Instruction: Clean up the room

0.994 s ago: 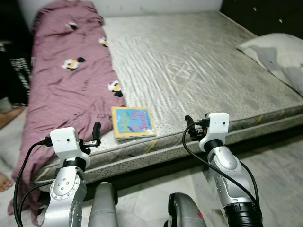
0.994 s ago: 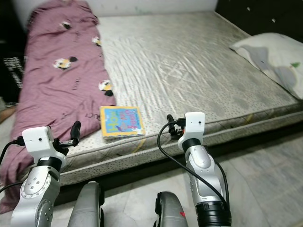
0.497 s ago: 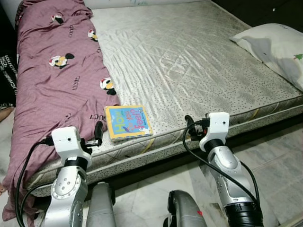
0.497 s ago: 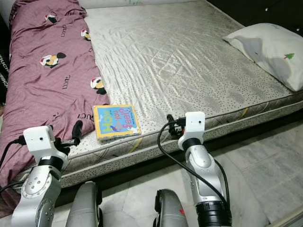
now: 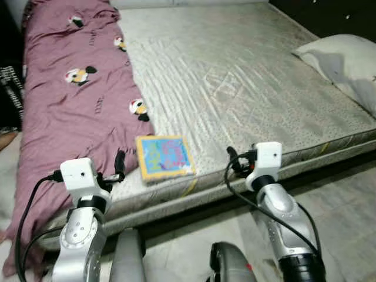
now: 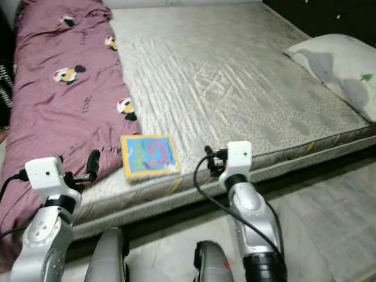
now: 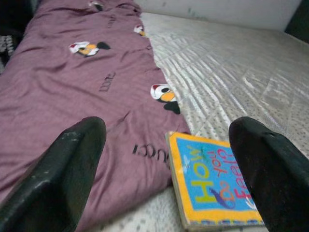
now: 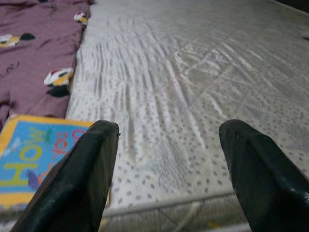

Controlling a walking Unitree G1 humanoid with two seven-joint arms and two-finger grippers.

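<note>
A colourful picture book [image 5: 164, 158] with a yellow border lies flat near the front edge of the bare grey mattress [image 5: 235, 76]. A maroon blanket [image 5: 70, 94] with cartoon prints covers the mattress's left side, touching the book's left edge. My left gripper [image 5: 119, 165] is held up at the bed's front edge, left of the book, open and empty; the left wrist view has the book [image 7: 217, 186] between its fingers [image 7: 58, 179]. My right gripper [image 5: 233, 158] hovers right of the book, open and empty, with the book [image 8: 36, 159] at the side of its view.
A white pillow [image 5: 346, 59] lies at the mattress's right edge. Pale tiled floor [image 5: 346, 200] runs along the front of the bed. Dark furniture stands at the far left [image 5: 9, 82] and the back right.
The camera has shifted and the view is slightly blurred; the bed and book sit a little differently in frame. Both grippers keep the same open pose beside the book.
</note>
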